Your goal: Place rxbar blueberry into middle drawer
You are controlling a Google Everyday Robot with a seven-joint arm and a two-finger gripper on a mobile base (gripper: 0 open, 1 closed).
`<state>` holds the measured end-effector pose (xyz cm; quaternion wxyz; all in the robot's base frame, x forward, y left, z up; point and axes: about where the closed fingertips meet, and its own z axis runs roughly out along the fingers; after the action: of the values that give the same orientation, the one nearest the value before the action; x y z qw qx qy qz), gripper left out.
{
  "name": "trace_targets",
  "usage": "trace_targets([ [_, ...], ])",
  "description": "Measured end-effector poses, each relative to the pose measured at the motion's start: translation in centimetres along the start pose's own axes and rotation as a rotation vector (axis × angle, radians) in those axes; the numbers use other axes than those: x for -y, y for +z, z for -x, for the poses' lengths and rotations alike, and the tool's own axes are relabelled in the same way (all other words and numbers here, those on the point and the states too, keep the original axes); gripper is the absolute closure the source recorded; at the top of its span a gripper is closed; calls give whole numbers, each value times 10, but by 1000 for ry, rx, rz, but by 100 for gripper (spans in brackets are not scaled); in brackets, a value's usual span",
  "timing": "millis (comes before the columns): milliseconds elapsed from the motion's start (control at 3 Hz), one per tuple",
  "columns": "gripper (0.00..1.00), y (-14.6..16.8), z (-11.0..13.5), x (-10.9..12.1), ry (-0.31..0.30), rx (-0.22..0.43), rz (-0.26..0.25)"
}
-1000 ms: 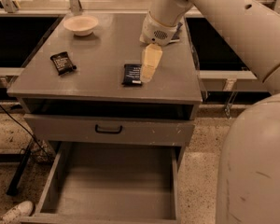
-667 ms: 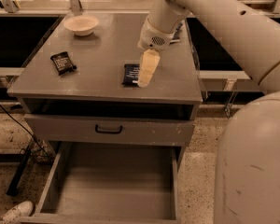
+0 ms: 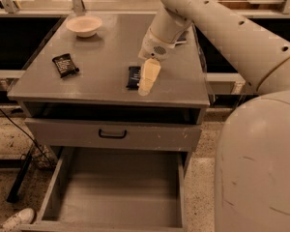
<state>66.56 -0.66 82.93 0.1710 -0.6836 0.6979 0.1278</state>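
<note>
Since the earlier frames the claw (image 3: 146, 83) has dropped a little toward 7 o'clock, nearer the front edge of the counter (image 3: 106, 47); the blue bar (image 3: 133, 76) has not shifted. Claw: hangs tip-down over the front half of the counter, slightly toward 3 o'clock of its centre, at the end of the pale arm (image 3: 208, 18) that enters from 1 o'clock. Whether it is open or closed cannot be told, and nothing is seen lifted in it. Blue bar: lies flat on the counter at 9 o'clock of the claw, just beside it; whether the two touch cannot be told. Black bar (image 3: 65, 65): flat on the counter toward 9 o'clock, well apart from the blue bar. Bowl (image 3: 84, 25): upright at 11 o'clock on the counter, near the back edge. Drawer front (image 3: 135, 138): closed, under the counter, with a dark handle (image 3: 112, 134). Drawer (image 3: 116, 197): pulled out below that front, at 6 o'clock, its grey floor bare. Shoe (image 3: 12, 220): on the floor at 7 o'clock, beside the drawer's left wall.
</note>
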Motion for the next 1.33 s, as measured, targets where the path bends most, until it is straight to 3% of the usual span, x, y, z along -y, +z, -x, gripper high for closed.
trace_targets([
  [333,0,23,5,7,-11,42,48],
  [667,0,23,5,7,-11,42,48],
  [1000,15,23,5,7,-11,42,48],
  [1333,39,23,5,7,-11,43,48],
])
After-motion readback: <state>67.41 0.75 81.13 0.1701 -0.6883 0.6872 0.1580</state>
